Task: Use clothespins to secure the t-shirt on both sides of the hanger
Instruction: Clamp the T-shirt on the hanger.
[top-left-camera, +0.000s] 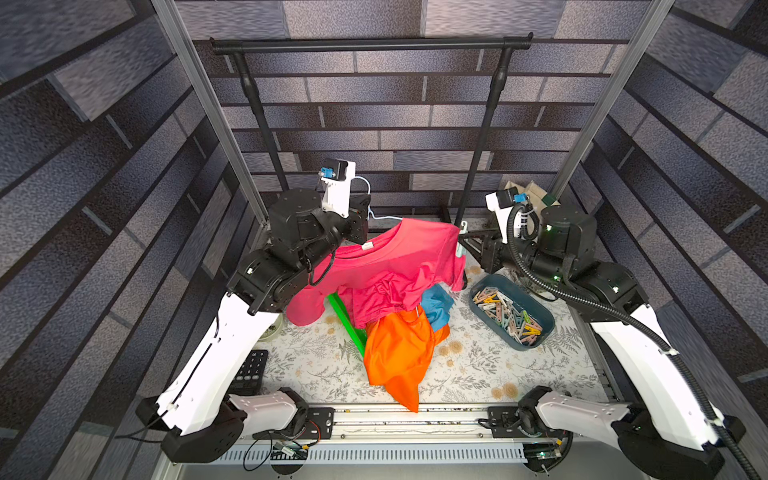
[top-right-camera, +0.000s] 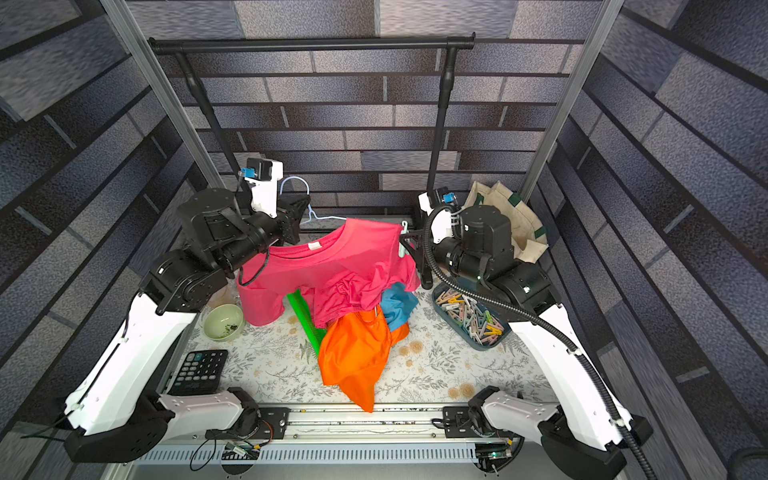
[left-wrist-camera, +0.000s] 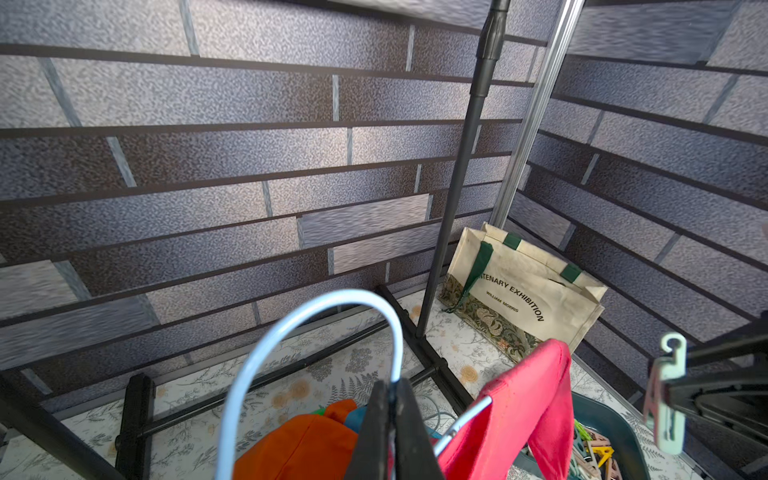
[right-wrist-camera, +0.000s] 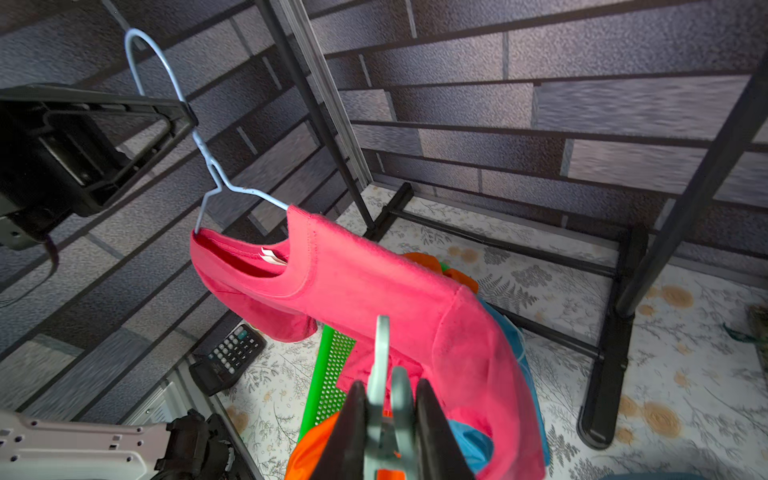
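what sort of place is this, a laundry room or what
Probably a robot test cell staged as a laundry corner: brick-print walls, aluminium frame post, a black garment rack and a bin of clothespins.

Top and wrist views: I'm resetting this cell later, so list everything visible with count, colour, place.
t-shirt: one, pink, on hanger
hanger: one, pale blue, between arms
clothespins: many, pastel, in bin
held clothespin: one, mint, at t-shirt's shoulder
bin: one, dark blue, near right arm
garment: one, orange, table centre
cloth: one, blue, beside it
bowl: one, green, near left arm
calculator: one, black, front
tote bag: one, cream, back corner
rack: one, black, rear
left end effector: one, black, shut on hanger
right end effector: one, black, shut on held clothespin
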